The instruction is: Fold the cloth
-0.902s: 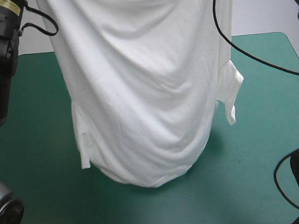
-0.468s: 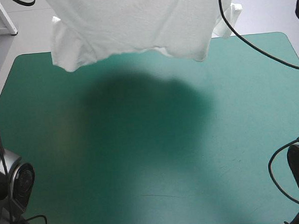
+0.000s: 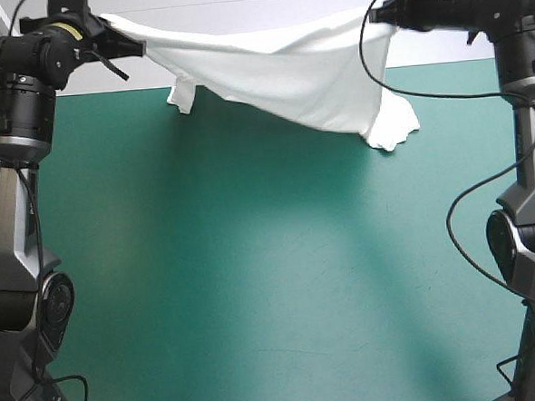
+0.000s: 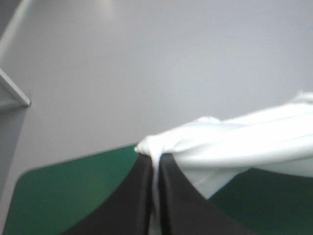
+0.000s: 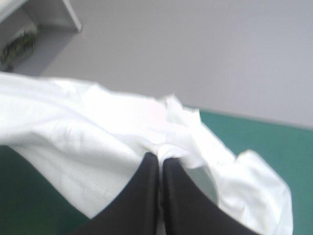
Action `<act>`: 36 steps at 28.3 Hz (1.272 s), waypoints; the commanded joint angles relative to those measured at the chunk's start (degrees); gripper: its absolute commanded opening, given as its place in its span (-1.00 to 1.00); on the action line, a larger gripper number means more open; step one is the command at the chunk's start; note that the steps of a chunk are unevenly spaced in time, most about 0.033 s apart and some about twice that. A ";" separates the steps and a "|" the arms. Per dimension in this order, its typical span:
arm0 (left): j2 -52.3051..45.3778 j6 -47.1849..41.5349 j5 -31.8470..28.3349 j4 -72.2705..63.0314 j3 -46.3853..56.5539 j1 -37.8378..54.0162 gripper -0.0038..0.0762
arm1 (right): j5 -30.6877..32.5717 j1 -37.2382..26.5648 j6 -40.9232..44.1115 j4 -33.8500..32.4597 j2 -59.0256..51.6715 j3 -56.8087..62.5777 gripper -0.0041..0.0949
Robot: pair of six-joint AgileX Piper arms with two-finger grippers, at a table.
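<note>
Table [image 3: 164, 289]: teal-green cover, flat and smooth, far corners rounded. Broad dark shadow [image 3: 247, 165] lies across the far half and thins out toward the middle. Faint thin scuff [image 3: 277, 351] on the cover toward the near edge. T-shirt [image 3: 315, 79] hangs above the far edge; its lowest fold comes close to the cover, contact cannot be told.
</note>
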 commanded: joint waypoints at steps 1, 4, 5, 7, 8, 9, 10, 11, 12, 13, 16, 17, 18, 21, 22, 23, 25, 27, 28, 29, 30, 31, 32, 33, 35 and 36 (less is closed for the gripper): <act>-3.10 0.03 2.05 -0.18 3.85 0.01 -0.86 | 3.54 -0.54 2.77 0.85 0.09 0.08 -0.95; -3.78 1.36 8.96 -0.70 8.02 0.01 -0.86 | 3.54 0.33 3.34 1.21 -0.78 6.14 -0.95; -4.21 1.37 10.22 -0.70 9.27 0.01 -0.86 | 3.54 1.14 3.24 0.62 -1.90 8.23 -0.95; -5.92 1.37 11.90 -0.70 12.97 0.01 -0.86 | 3.54 2.87 2.47 -2.20 -5.04 14.40 -0.95; -6.86 1.37 11.91 -0.70 15.14 0.01 -0.86 | 3.43 3.66 2.35 -3.87 -6.64 17.72 -0.95; -8.35 1.37 12.13 -0.86 17.48 0.01 -0.86 | 3.43 4.69 2.35 -6.23 -8.77 21.13 -0.95; -9.98 1.37 12.24 -0.86 19.99 0.01 -0.86 | 3.43 5.66 2.59 -8.23 -10.88 24.57 -0.95; -11.78 1.37 12.26 -0.86 22.07 0.01 -0.86 | 3.43 6.39 2.59 -9.32 -12.68 27.30 -0.95; -13.75 1.27 12.52 -0.86 25.49 0.01 -0.86 | 3.43 7.22 2.59 -10.48 -15.29 31.42 -0.95; -15.83 1.27 12.64 -0.86 27.95 0.01 -0.86 | 3.43 7.71 3.04 -10.77 -16.97 34.12 -0.95; -22.04 0.86 12.41 -0.86 37.07 0.01 -0.86 | 3.43 8.72 3.62 -10.77 -23.00 43.34 -0.95; -23.82 0.86 12.55 -0.86 39.65 0.01 -0.86 | 3.43 8.85 4.06 -10.77 -24.59 46.61 -0.95; -26.36 0.86 13.12 -0.86 43.43 0.01 -0.86 | 3.43 9.11 4.17 -10.88 -26.89 49.84 -0.95; -31.55 0.86 14.74 -0.86 51.54 0.01 -0.86 | 3.43 9.11 5.50 -11.03 -31.62 58.48 -0.95; -33.12 0.86 14.87 -0.86 54.24 0.01 -0.86 | 3.43 9.11 5.51 -11.29 -33.41 61.31 -0.95; -34.55 0.86 14.91 -0.86 56.89 0.01 -0.86 | 3.43 9.11 5.51 -11.45 -35.18 64.14 -0.95; -36.73 0.86 14.86 -1.56 61.35 0.01 -0.86 | 3.43 9.11 5.51 -11.57 -38.43 68.83 -0.95; -38.32 0.86 14.86 -2.77 65.08 0.01 -0.86 | 3.43 9.11 6.17 -11.57 -42.10 73.62 -0.95; -38.94 0.86 14.86 -3.15 66.82 0.01 -0.86 | 3.43 9.11 6.37 -11.57 -43.98 75.44 -0.95; -39.50 0.86 15.17 -3.62 68.30 0.01 -0.86 | 3.43 9.11 6.68 -11.47 -45.83 77.69 -0.95; -39.94 0.86 15.51 -4.23 69.66 0.01 -0.86 | 3.43 9.11 7.14 -11.47 -47.38 79.90 -0.95; -40.75 1.16 16.55 -5.67 71.85 0.01 -0.86 | 3.43 9.11 8.10 -11.57 -51.19 84.33 -0.95; -40.97 1.16 17.21 -5.94 72.63 0.01 -0.86 | 3.43 9.11 8.36 -11.46 -52.67 85.97 -0.95; -41.94 1.16 17.96 -6.35 74.28 0.01 -0.86 | 3.43 9.11 9.10 -11.18 -55.99 89.71 -0.95; -43.27 1.25 18.54 -7.44 76.08 0.01 -0.86 | 3.43 9.11 10.19 -10.77 -58.96 92.93 -0.95; -43.90 1.25 18.69 -8.02 76.75 0.01 -0.86 | 3.43 9.11 10.19 -10.64 -60.25 94.04 -0.95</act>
